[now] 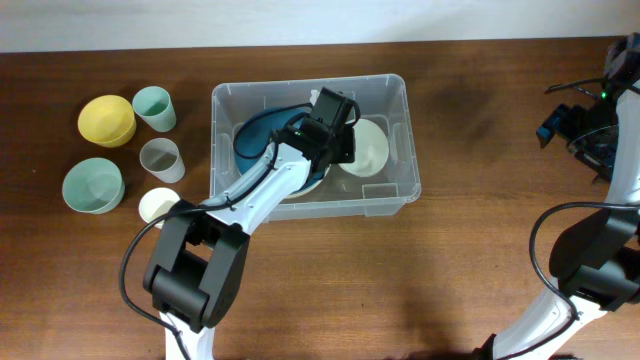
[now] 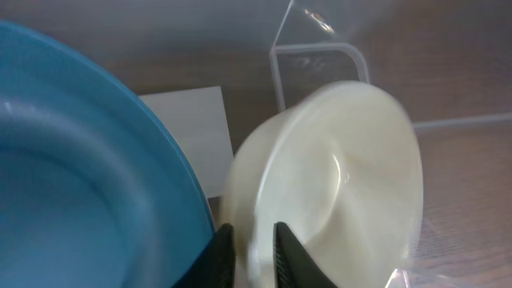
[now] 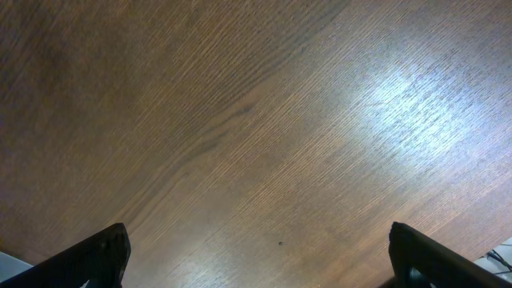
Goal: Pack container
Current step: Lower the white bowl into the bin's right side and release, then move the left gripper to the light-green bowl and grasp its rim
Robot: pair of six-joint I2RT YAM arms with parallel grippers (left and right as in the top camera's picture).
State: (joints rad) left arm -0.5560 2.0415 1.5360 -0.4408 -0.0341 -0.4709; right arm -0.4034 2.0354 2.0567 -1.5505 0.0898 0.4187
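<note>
The clear container (image 1: 400,92) stands mid-table with a blue bowl (image 1: 252,135) in its left half and a cream bowl (image 1: 370,146) in its right half. My left gripper (image 1: 338,140) reaches down inside, between the two bowls. In the left wrist view the cream bowl (image 2: 344,176) stands tilted beside the blue bowl (image 2: 80,184). The left gripper (image 2: 254,250) straddles the cream bowl's rim with its jaws slightly apart; contact is unclear. The container's white label (image 2: 192,132) shows behind. My right gripper (image 1: 565,122) hangs at the far right, open (image 3: 256,256) over bare wood.
Left of the container stand a yellow bowl (image 1: 107,119), a mint cup (image 1: 153,107), a grey cup (image 1: 160,158), a mint bowl (image 1: 93,185) and a small cream cup (image 1: 158,205). Bare table lies between the container and the right arm.
</note>
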